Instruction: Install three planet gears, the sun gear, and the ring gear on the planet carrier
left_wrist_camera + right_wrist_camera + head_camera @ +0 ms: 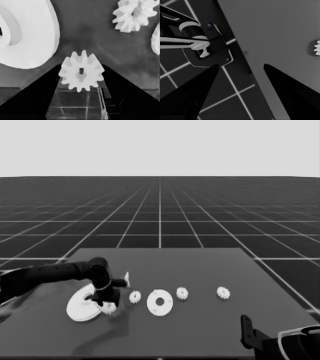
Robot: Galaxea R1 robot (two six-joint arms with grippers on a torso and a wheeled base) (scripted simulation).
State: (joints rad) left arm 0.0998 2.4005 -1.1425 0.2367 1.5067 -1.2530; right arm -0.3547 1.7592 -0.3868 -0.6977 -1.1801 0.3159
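My left gripper reaches in from the left and is shut on a small planet gear, with a black finger against its teeth on each side. That gear is low at the table, right beside the ring gear, the larger round part. The planet carrier, the smaller round part, lies flat at mid-table with nothing on it. Three more gears lie loose: one between my left gripper and the carrier, and two to its right. All look alike, so the sun gear cannot be told apart.
A thin white piece stands just behind my left gripper. My right gripper is parked open at the table's near right corner. Its view shows dark machinery past the table's edge and part of a gear.
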